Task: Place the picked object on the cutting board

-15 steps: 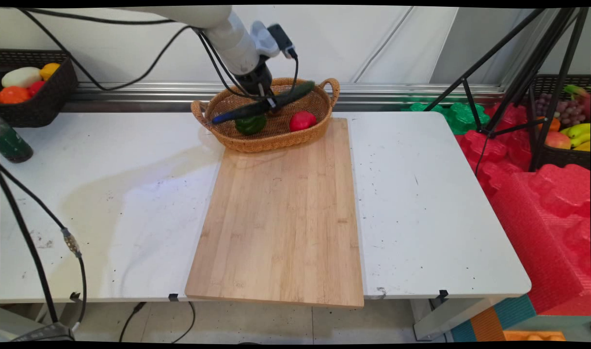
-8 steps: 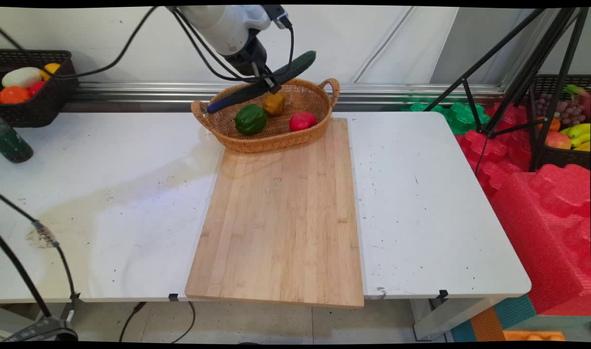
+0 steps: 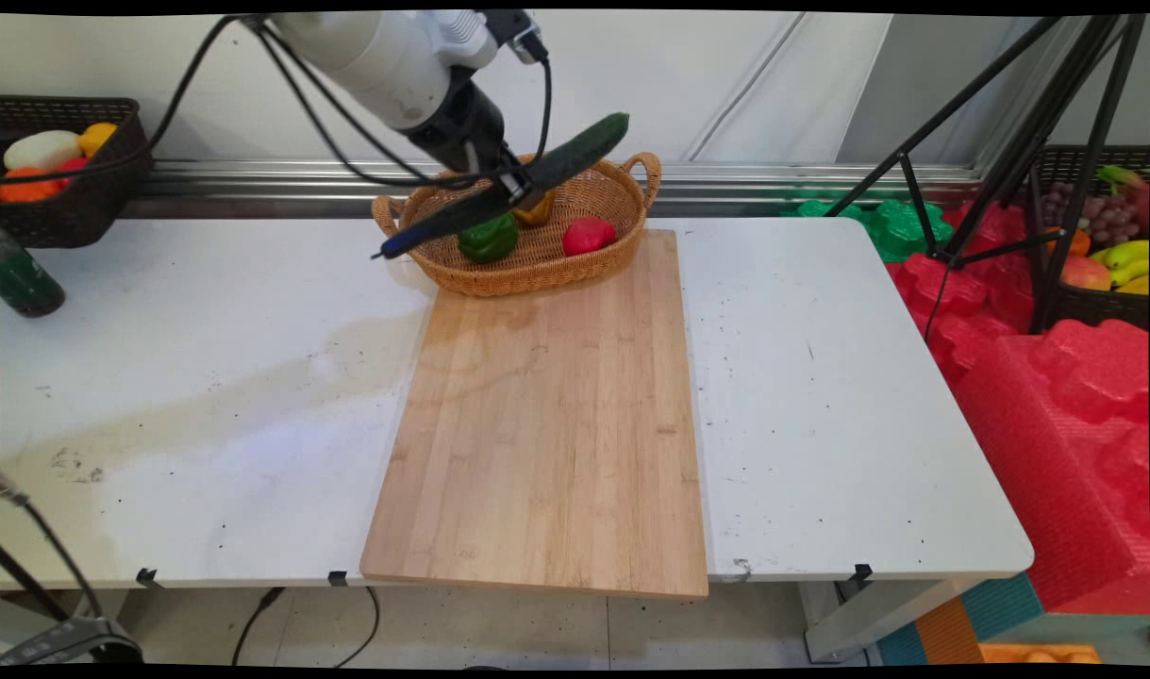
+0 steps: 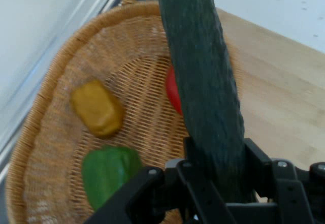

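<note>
end effector (image 3: pixel 516 187) gripping cucumber (image 3: pixel 537 177) | basket (image 3: pixel 622 250): green pepper (image 3: pixel 487 238), yellow pepper (image 4: pixel 96 107), red pepper (image 3: pixel 588 234)

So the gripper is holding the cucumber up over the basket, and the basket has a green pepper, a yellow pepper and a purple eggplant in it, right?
Not quite. There is no purple eggplant: the third item is red. The gripper does hold the cucumber above the basket, which contains the green pepper and the yellow pepper. The main view shows it.
</note>
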### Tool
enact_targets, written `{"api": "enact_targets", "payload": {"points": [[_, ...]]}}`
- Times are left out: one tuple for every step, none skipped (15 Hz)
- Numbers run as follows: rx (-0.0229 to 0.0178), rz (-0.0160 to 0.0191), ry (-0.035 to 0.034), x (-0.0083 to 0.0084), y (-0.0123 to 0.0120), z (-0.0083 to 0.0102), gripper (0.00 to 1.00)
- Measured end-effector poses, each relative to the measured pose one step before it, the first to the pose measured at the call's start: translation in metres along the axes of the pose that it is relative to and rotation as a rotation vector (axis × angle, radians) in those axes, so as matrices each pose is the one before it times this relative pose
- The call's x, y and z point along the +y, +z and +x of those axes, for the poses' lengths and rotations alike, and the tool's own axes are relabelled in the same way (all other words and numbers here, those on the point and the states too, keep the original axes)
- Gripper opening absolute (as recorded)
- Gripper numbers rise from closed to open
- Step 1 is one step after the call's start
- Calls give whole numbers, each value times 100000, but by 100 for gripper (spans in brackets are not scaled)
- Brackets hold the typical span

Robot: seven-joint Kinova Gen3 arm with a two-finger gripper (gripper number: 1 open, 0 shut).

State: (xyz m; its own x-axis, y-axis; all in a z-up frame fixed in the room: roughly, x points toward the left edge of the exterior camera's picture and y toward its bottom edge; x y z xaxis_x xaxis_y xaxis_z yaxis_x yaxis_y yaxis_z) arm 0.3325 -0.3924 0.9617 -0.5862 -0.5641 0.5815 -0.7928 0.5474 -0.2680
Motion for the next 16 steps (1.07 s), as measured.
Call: {"api": "enact_targets", "payload": {"points": [[5, -1617, 287, 918, -768, -524, 0], [-118, -1373, 342, 807, -555, -450, 0], [-132, -1551, 468, 917, -538, -457, 0], [-306, -1459, 364, 881, -422, -490, 0], [-263, -1160, 308, 720, -249, -370, 0], [-326, -953, 299, 565, -110, -286, 0], [-241, -833, 467, 517, -49, -254, 0], [-468, -1140, 662, 652, 62, -362, 0], [-648, -1032, 803, 611, 280, -332, 0], [-521, -544, 539, 302, 292, -190, 0], [-561, -546, 499, 250, 349, -178, 0], [-525, -523, 449, 233, 370, -162, 0], [-749, -446, 448, 196, 661, -184, 0], [-966, -366, 292, 104, 816, -177, 0], [-759, -301, 245, 46, 750, -93, 0], [-897, -415, 369, 31, 937, -34, 0]]}}
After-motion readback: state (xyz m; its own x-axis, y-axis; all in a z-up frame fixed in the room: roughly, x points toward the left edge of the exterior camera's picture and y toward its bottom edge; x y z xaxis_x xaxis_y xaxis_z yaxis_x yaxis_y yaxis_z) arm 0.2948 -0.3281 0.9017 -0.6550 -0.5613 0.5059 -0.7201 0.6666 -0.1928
